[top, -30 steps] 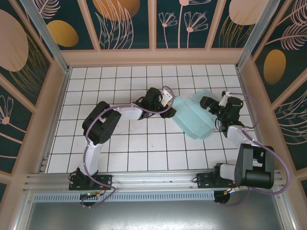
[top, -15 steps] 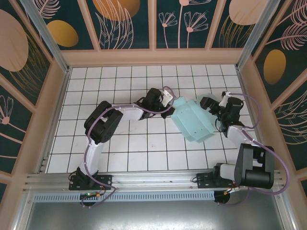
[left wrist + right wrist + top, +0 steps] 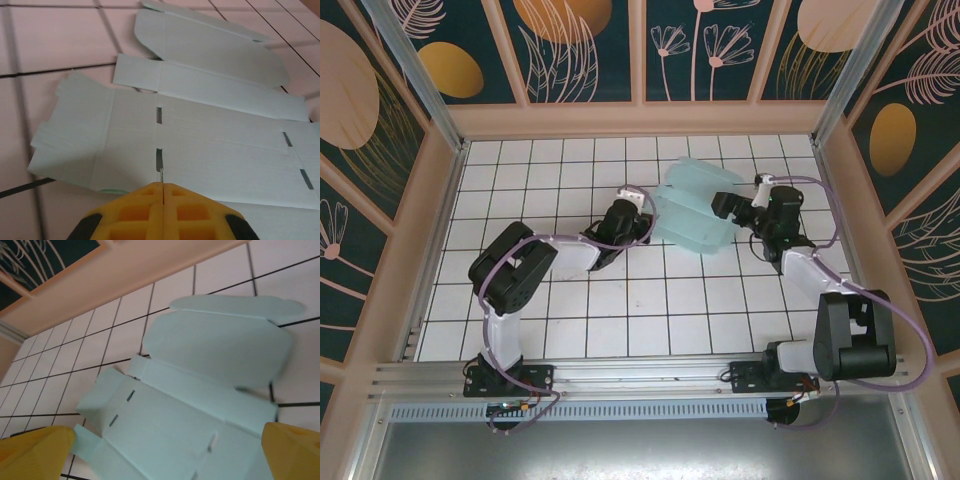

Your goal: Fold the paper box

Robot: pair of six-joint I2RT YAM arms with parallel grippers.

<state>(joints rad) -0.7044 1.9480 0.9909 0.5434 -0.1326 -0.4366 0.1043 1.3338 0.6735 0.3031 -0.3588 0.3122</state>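
The paper box (image 3: 688, 205) is a pale aqua flapped cut-out lying flat on the white tiled floor (image 3: 570, 170), right of centre toward the back. My left gripper (image 3: 640, 222) is shut at its left edge. In the left wrist view the yellow fingertips (image 3: 162, 186) meet in a tight seam right over the near edge of the paper box (image 3: 210, 145), and its thin card is pinched between them. My right gripper (image 3: 722, 207) is open at the card's right edge. Its yellow fingers (image 3: 35, 452) stand wide apart on either side of the paper box (image 3: 200, 390).
Wooden walls (image 3: 640, 118) with dark floral panels enclose the floor on three sides; the back wall is about one tile behind the card. Open tiles stretch to the left and toward the metal rail (image 3: 650, 370) at the near edge.
The paper box has slid and turned from the right centre toward the back and left. The right gripper came along with it, up and left. The left gripper drew back to the left.
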